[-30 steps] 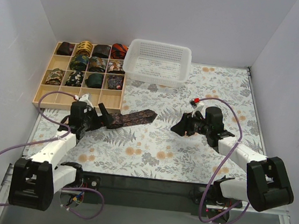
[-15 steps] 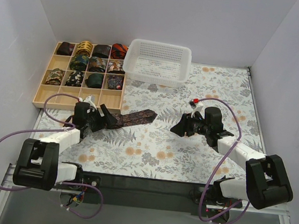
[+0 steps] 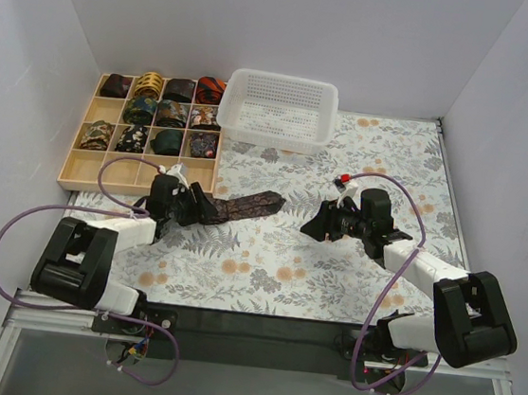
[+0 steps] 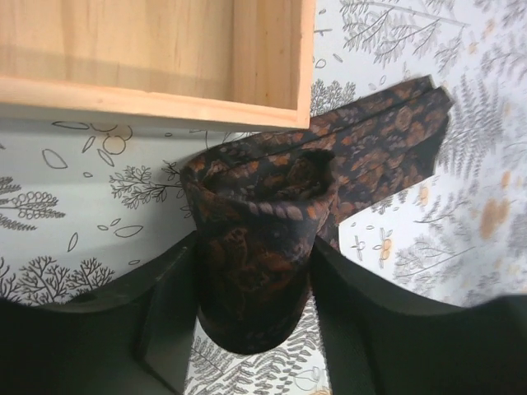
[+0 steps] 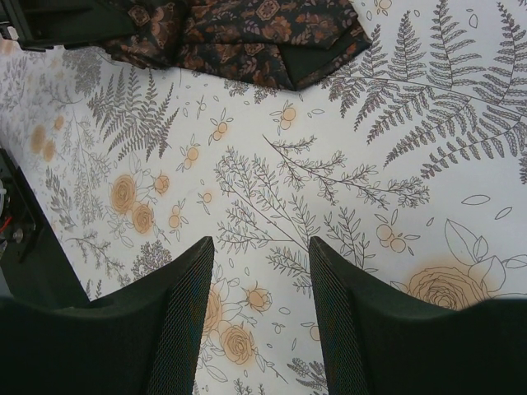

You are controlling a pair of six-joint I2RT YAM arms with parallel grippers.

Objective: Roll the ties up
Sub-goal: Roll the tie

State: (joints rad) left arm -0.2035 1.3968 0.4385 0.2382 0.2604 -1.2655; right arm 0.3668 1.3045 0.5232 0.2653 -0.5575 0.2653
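Top external: rolled ties (image 3: 159,114) sit in upper compartments of the wooden tray (image 3: 81,168).

No readable text, label, brand, number or sign appears in any of the three views; the only markings visible are decorative fern and flower prints and woven fabric patterns.

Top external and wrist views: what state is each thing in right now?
Dark brown-maroon patterned necktie: partly rolled, coil clamped, tail lying flat.
Left gripper: shut on the necktie coil.
Right gripper: open, empty.
White mesh plastic basket: upright, empty.
Gridded wooden tray: most compartments hold rolled ties, nearest row empty.
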